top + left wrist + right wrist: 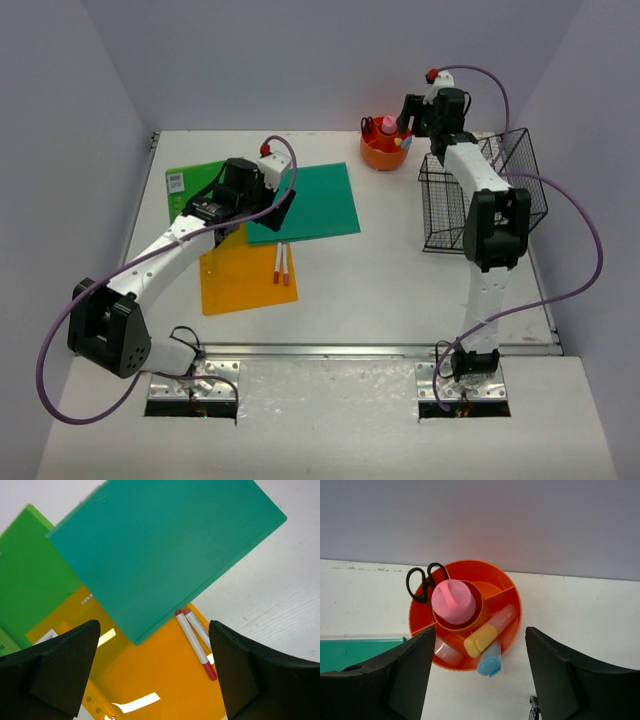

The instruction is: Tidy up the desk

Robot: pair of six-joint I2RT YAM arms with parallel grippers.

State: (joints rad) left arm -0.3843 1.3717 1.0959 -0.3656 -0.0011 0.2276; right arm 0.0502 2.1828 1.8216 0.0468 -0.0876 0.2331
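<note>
Top external: desk point(400, 290) holds three folders point(310, 205), two pens point(281, 263), one orange caddy point(380, 153), one wire basket point(528, 170); both jaws wide, empty.

Three folders overlap on the left half of the desk point(400, 290). The upper folder point(310, 200) lies on top, covering the right part of the far-left folder point(190, 178) and the back edge of the near folder point(240, 290). Two markers point(281, 263) lie side by side on the near folder by its right edge, their far ends just before the upper folder. A round desk organizer point(383, 152) stands at the back, right of centre. It holds scissors point(422, 582) in its back-left compartment, a capped item point(453, 601) in its centre cup and highlighters point(487, 630) in front. A wire basket point(520, 165) stands just right of the organizer, slightly nearer.
</note>
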